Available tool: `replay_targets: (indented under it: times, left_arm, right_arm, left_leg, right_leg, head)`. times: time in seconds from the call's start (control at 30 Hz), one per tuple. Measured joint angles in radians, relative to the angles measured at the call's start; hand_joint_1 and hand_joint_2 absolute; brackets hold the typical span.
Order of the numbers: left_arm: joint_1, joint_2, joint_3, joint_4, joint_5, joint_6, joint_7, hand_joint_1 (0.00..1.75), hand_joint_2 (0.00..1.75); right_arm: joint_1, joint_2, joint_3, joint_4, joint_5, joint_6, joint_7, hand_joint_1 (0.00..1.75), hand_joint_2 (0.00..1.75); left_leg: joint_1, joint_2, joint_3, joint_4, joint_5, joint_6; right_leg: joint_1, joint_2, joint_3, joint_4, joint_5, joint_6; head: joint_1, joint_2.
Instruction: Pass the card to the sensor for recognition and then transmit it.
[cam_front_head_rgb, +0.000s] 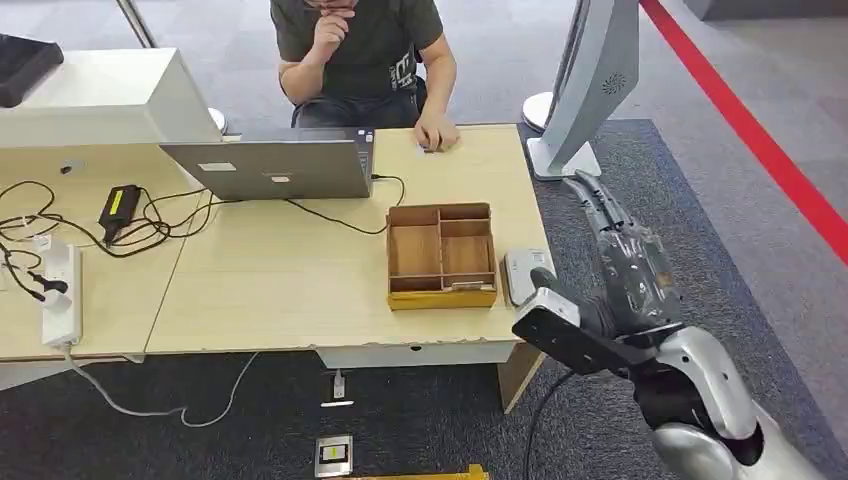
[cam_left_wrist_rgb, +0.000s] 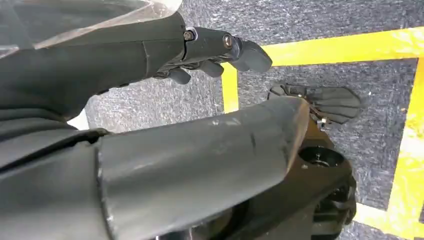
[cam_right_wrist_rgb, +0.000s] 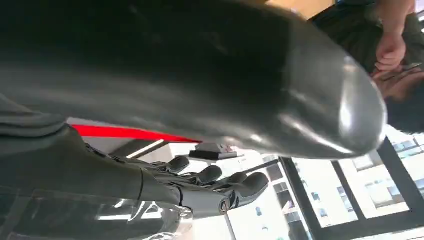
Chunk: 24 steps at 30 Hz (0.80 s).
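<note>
right robot hand (cam_front_head_rgb: 597, 205) empty, fingers apart | left robot hand (cam_left_wrist_rgb: 210, 55) empty | one wooden tray (cam_front_head_rgb: 441, 256) | one laptop (cam_front_head_rgb: 275, 165)

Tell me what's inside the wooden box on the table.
The wooden box is split into several compartments; they look empty, bare wood showing. A small pale strip lies by its front wall; what it is cannot be told.

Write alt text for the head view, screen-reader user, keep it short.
The robot's right hand reaches forward past the right end of a light wooden table, beside a small white device at the table's edge. A wooden compartment tray sits next to that device; behind it an open laptop faces a seated person.
</note>
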Motion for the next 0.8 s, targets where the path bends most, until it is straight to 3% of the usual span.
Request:
replay_targets:
  times: [0.1, 0.27, 0.4, 0.8]
  left_arm:
    - [-0.001, -0.003, 0.005, 0.000, 0.002, 0.000, -0.016, 0.00, 0.00]
    - [-0.003, -0.005, 0.021, -0.002, 0.026, 0.020, -0.023, 0.00, 0.00]
    - [-0.006, -0.011, 0.031, -0.002, 0.034, 0.035, 0.019, 0.00, 0.00]
    - [-0.006, -0.020, 0.059, -0.003, 0.079, 0.050, 0.024, 0.00, 0.00]
  right_arm:
    - [0.020, 0.018, 0.016, -0.010, 0.000, 0.022, 0.000, 0.00, 1.75]
    - [0.045, 0.082, 0.058, 0.020, 0.131, 0.014, 0.016, 0.00, 1.75]
    - [0.040, 0.137, 0.081, 0.102, 0.251, 0.030, 0.045, 0.00, 1.75]
    - [-0.007, 0.232, 0.118, 0.289, 0.225, 0.037, 0.040, 0.00, 1.75]
  left_leg:
    - [0.000, 0.000, 0.000, 0.000, 0.000, 0.000]
    - [0.000, 0.000, 0.000, 0.000, 0.000, 0.000]
    - [0.001, 0.000, -0.001, 0.000, 0.000, 0.000]
    - [0.000, 0.000, -0.001, 0.000, 0.000, 0.000]
  right_leg:
    - [0.000, 0.000, 0.000, 0.000, 0.000, 0.000]
    - [0.000, 0.000, 0.000, 0.000, 0.000, 0.000]
    - [0.000, 0.000, 0.000, 0.000, 0.000, 0.000]
    - [0.000, 0.000, 0.000, 0.000, 0.000, 0.000]
  head:
    - [0.000, 0.000]
    - [0.000, 0.000]
    - [0.000, 0.000]
    - [0.000, 0.000]
